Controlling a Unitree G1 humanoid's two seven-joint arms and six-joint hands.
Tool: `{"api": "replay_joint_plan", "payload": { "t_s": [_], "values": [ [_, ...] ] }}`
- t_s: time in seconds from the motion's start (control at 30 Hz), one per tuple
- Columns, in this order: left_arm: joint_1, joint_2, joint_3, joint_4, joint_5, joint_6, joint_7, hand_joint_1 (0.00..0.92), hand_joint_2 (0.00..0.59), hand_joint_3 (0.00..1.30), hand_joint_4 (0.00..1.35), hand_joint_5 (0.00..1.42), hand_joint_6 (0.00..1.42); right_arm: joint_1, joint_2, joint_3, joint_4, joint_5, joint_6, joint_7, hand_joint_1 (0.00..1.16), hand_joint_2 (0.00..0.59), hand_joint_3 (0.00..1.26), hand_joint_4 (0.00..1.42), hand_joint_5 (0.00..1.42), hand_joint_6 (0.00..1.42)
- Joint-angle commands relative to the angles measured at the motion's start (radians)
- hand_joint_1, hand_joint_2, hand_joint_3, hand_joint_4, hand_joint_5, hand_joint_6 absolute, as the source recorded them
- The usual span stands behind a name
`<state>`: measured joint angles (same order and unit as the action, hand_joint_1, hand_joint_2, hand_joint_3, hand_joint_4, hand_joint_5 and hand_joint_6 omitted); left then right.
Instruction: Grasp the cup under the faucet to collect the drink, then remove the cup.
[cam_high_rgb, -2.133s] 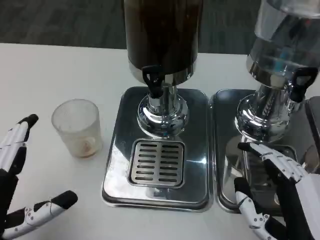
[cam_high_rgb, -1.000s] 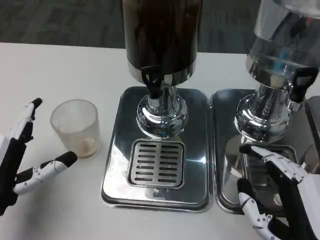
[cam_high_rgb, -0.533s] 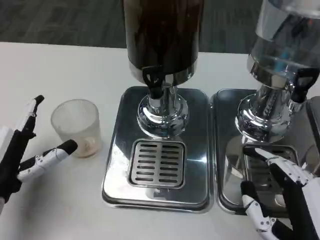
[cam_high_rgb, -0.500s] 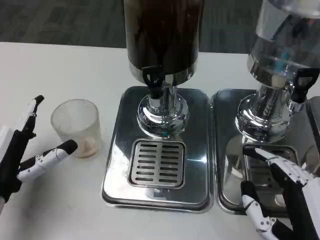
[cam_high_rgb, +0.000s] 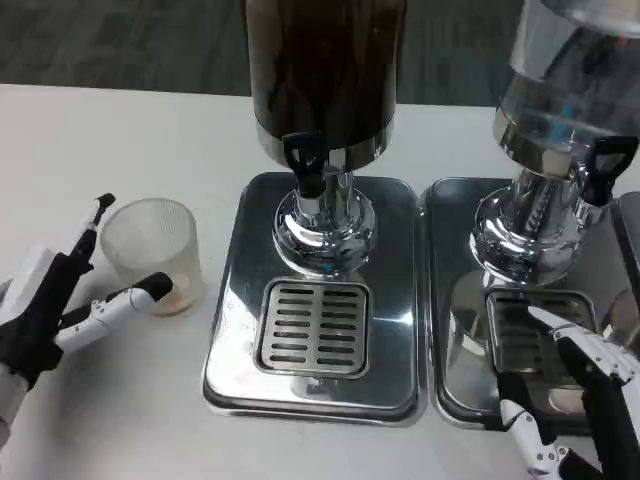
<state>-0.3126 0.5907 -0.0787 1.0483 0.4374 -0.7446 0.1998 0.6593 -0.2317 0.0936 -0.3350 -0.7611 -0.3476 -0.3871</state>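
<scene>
Translucent plastic cup (cam_high_rgb: 151, 254) stands upright on the white bench (cam_high_rgb: 100, 140), well left of the faucet (cam_high_rgb: 305, 163) and off the steel drip tray (cam_high_rgb: 315, 300); a little pale residue shows at its base. The left hand (cam_high_rgb: 60, 305) lies just left of the cup, fingers spread and holding nothing: one finger points up beside the far-left rim, another reaches to the cup's near lower wall, so the cup sits in the opening between them. Contact cannot be judged. The cup's long axis is vertical, suiting a sideways wrap. The left hand is much the nearer. At far right, the right hand (cam_high_rgb: 590, 400) hovers low over the second dispenser's tray (cam_high_rgb: 455, 300), fingers apart and empty.
</scene>
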Motion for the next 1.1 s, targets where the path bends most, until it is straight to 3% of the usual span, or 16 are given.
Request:
{"api": "replay_joint_plan", "payload": {
  "t_s": [0.03, 0.63, 1.1],
  "values": [
    [-0.038, 0.015, -0.025, 0.046, -0.001, -0.011, -0.015, 0.010, 0.000, 0.00, 0.00, 0.01, 0.25, 0.008, -0.001, -0.009, -0.019, 0.002, -0.013, -0.010, 0.32, 0.407, 0.30, 0.27, 0.27, 0.26],
    [-0.093, 0.000, -0.100, 0.088, 0.028, 0.052, 0.067, 0.026, 0.001, 0.00, 0.00, 0.02, 0.26, 0.019, -0.006, -0.019, -0.036, 0.005, -0.014, -0.006, 0.33, 0.407, 0.30, 0.27, 0.29, 0.26],
    [-0.088, -0.003, -0.114, 0.085, 0.021, 0.048, 0.079, 0.036, 0.006, 0.00, 0.00, 0.04, 0.26, 0.021, -0.013, -0.021, -0.037, 0.009, -0.018, -0.001, 0.33, 0.407, 0.30, 0.28, 0.29, 0.27]
  ]
}}
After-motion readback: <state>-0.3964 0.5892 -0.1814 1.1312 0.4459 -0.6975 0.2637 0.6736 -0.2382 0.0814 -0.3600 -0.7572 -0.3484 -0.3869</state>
